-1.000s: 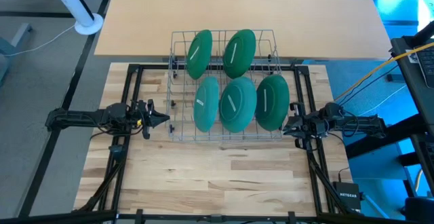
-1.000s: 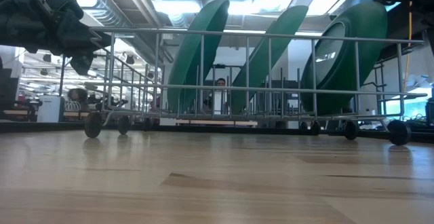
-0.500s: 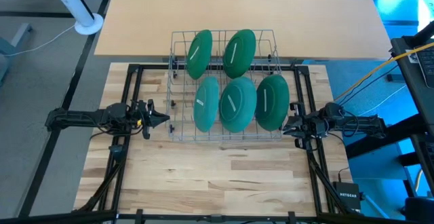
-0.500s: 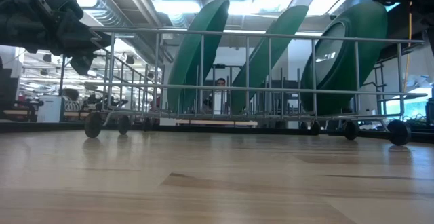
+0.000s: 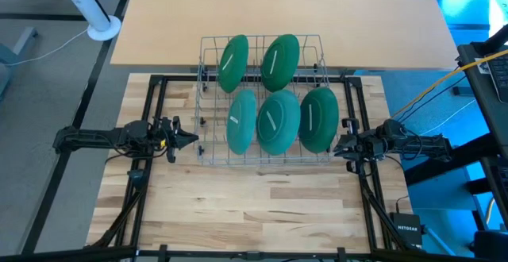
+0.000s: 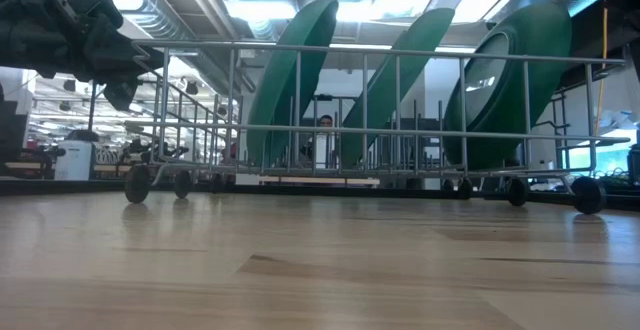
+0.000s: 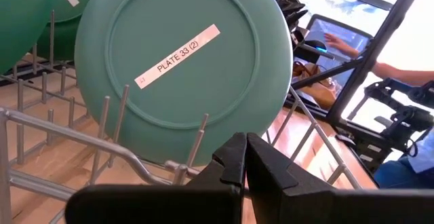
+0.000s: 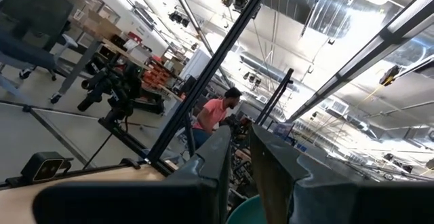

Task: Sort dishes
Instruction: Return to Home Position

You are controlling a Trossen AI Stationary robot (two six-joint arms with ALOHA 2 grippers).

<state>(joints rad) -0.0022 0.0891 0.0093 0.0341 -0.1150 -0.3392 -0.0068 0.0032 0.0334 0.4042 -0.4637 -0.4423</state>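
- High view: far left of the wire rack (image 5: pixel 262 160), grey floor carries a white round pole base (image 5: pixel 103 30) with a pale cable running off it.
- Left gripper (image 5: pixel 190 139) hangs just left of the rack's near row, pointing at it; in the left wrist view its fingers (image 7: pixel 230 163) are pressed together with nothing between them.
- Straight ahead of that gripper, in the left wrist view, stands a teal plate with a white label reading "PLATE 33 (2)" (image 7: pixel 183 68), upright between the rack's wire prongs.
- Light plank wooden table (image 5: pixel 254 206) carries the rack; the rack's far end reaches over a smooth tan desk (image 5: pixel 278 8).
- All five plates stand on edge in the rack: two in the far row (image 5: pixel 232 63) (image 5: pixel 279 62) and three in the near row (image 5: pixel 241 121) (image 5: pixel 278 121) (image 5: pixel 318 119).
- Low view: through the rack's bars a person (image 6: pixel 324 123) shows far behind, under silver ceiling ducts (image 6: pixel 180 10) and bright lights.
- Right gripper (image 5: pixel 336 145) hangs just right of the rack, beside the rightmost near-row plate; in the right wrist view its fingers (image 8: pixel 220 149) stand a narrow gap apart and hold nothing.
- Beyond them in that view, a person in a pink shirt (image 8: pixel 215 119) stands in an open hall.
- Right of the rack, a yellow cable (image 5: pixel 444 75) crosses the floor, and a black box marked NETGEAR (image 5: pixel 410 232) sits by the table's near right corner.
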